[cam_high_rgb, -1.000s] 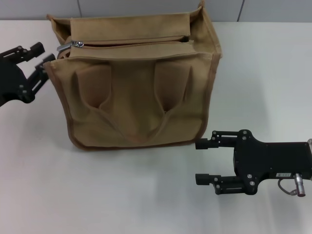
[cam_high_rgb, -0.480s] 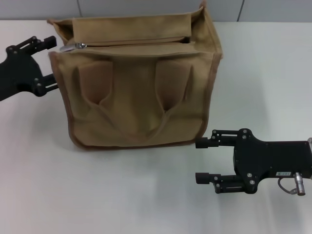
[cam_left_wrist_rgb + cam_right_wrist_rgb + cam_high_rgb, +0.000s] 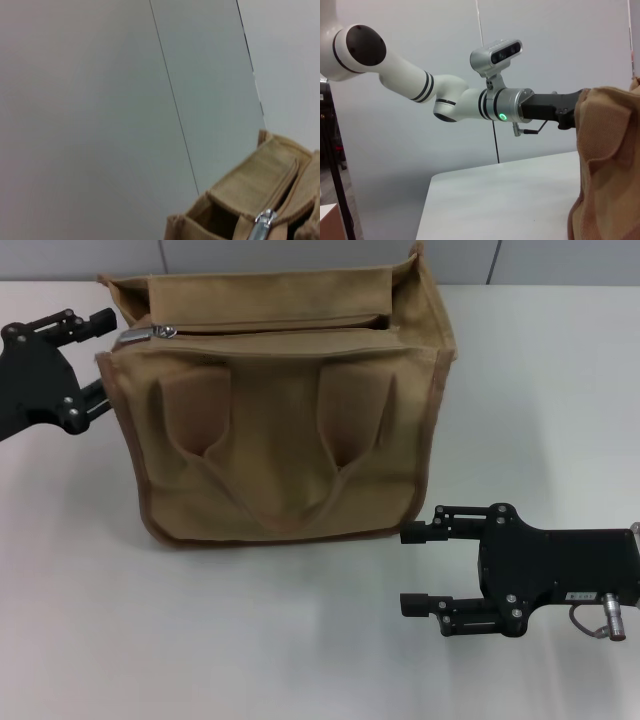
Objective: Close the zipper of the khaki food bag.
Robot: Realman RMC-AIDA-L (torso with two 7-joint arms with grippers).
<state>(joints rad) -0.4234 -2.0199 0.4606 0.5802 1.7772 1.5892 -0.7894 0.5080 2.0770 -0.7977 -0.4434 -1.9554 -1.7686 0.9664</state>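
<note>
While the khaki food bag (image 3: 280,400) stands upright on the white table (image 3: 250,640), far of centre and slightly to the left, its one looped handle is seen hanging flat against the near face. The zipper (image 3: 270,332) runs along the top from left to right, and its silver pull tab (image 3: 135,336) lies at the far-left end, just inside the bag's left corner. Along most of the top a dark gap is seen between the two fabric flaps, so the bag is open; nothing inside it can be made out.

The left gripper (image 3: 95,355) is held at the bag's upper left corner, with its fingers apart: one finger (image 3: 88,320) is placed just beside the pull tab on the far side, the other (image 3: 92,398) close against the bag's left edge. Whether either finger touches the fabric cannot be told. In the left wrist view only the pull tab (image 3: 263,222) and the bag's top flaps (image 3: 260,185) are shown, against a grey panelled wall (image 3: 100,100).

The right gripper (image 3: 418,570) rests on the table near and right of the bag, clear of it, with its fingers spread and nothing between them. Nothing lies between the left gripper and the tab
</note>
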